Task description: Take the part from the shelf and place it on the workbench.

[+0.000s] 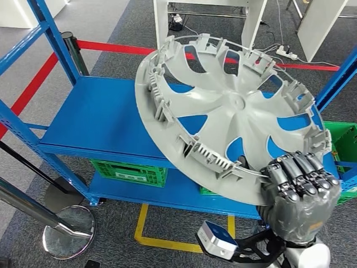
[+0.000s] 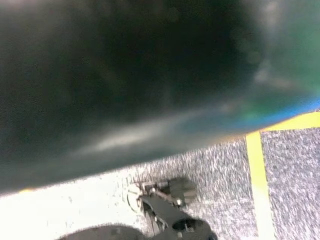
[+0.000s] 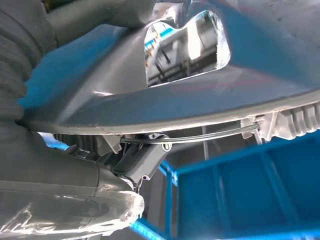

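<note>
1. Head view: the right hand grips the near rim of a big grey wheel cover, fingers curled over the edge from above. The cover is round, so it has no long axis; it is tilted, its far edge raised and its near edge low at the hand.
2. The cover stretches away from the right hand, forward and to the left, and hangs over the blue shelf. I cannot tell whether any part of it touches the shelf board.
3. Right wrist view: the thumb sits under the rim and the cover lies across the top of the hand, so the edge looks pinched between thumb and fingers.
4. Left wrist view: a dark blur takes up most of the frame, with grey carpet and a yellow floor line beyond it. I cannot tell the state of the left hand, so the right hand is the one clearly on the part.
5. The blue shelf stands on grey carpet with yellow floor marks, green crates on its lower level and red tape behind. The tabletop for the drop-off is yet to be reached, so I judge the carry is next.
</note>
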Controlling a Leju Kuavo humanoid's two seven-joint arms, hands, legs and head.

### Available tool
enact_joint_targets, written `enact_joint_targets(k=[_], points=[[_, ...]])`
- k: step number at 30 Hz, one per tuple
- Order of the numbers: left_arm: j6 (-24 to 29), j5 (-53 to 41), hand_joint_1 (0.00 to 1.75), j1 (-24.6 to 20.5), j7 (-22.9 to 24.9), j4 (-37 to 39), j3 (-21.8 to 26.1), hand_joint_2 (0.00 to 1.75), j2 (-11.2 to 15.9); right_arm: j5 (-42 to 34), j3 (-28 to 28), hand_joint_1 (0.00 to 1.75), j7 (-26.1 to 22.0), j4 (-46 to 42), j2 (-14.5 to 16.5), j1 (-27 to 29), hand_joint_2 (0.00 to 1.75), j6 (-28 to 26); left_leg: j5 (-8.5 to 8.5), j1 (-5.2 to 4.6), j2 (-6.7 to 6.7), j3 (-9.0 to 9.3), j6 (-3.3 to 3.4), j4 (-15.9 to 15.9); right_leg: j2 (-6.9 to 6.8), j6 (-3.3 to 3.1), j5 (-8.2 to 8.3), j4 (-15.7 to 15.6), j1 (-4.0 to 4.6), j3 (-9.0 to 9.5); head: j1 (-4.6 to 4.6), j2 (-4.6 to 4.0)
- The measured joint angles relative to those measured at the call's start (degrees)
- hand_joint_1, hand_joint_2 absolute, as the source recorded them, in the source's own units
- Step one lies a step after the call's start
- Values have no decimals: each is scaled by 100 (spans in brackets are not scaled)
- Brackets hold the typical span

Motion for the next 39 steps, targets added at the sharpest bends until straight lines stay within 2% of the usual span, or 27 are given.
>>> enact_joint_targets(k=[17, 39], points=[[295, -124, 0, -17, 5, 341, 0, 0, 291, 0, 107, 175, 89, -283, -144, 108, 175, -150, 0, 0, 0, 0, 0, 0, 0, 0, 0, 0, 0, 0, 0, 0], [301, -156, 0, -119, -22, 545, 0, 0, 494, 0, 111, 175, 92, -216, -184, 287, 175, -253, -1, -1, 0, -1, 0, 0, -1, 0, 0, -1, -1, 0, 0, 0]])
